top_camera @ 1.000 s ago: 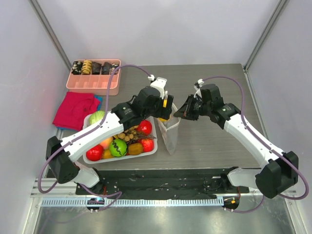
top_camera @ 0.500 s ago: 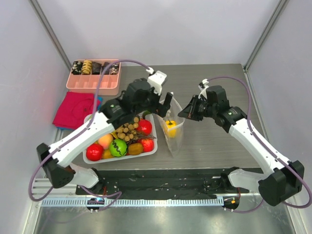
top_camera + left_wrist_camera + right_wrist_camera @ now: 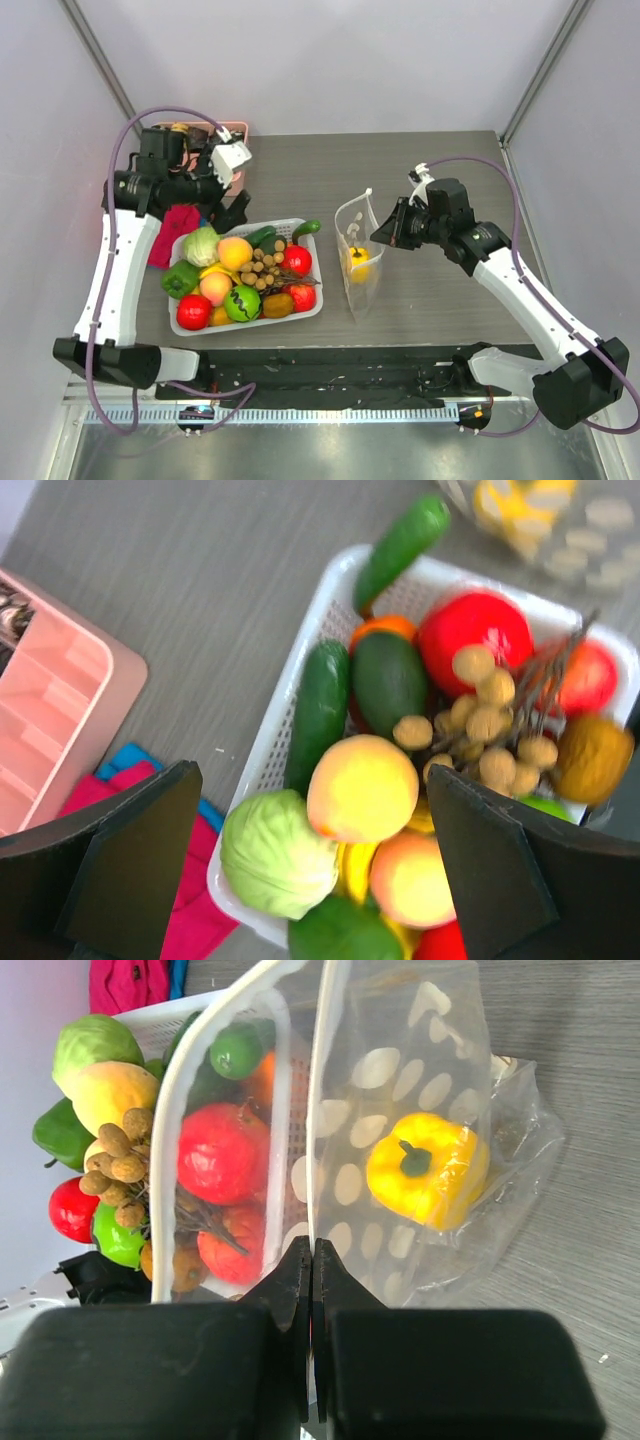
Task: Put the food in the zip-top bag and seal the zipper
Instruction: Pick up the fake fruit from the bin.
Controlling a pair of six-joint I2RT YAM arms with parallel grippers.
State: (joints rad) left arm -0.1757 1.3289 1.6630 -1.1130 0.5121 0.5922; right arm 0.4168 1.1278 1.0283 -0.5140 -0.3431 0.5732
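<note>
Top external view puts your clear, white-dotted zip-top bag (image 3: 352, 222) upright at the centre of the frame on the grey counter (image 3: 440, 180), just right of the white slotted basket (image 3: 250, 322). One piece is in: a glossy yellow toy pepper (image 3: 357, 260) sits low inside the pouch.

Your right pincer (image 3: 313, 1250) is clamped on the bag's mouth edge, pinching the thin clear zipper strip (image 3: 320, 1080) and holding that side up. The mouth gapes, so nothing is sealed.

Your left pincer (image 3: 312, 768) is spread wide and grips nothing. It hangs over the upper-left part of the basket. In the left wrist view, the round yellow-orange peach (image 3: 362, 785) and the pale green cabbage (image 3: 278, 852) lie right beneath it.

You look to be at an early stage. Most of the food is in the basket, including the glossy green pepper (image 3: 180, 278) and the round red apple (image 3: 194, 312) at its lower left. Each piece has yet to be lifted, carried right and dropped through the held-open mouth. Only after that can the zipper be pressed shut along its length. The peach looks the likeliest next pick, since it lies uppermost between the open fingers.
</note>
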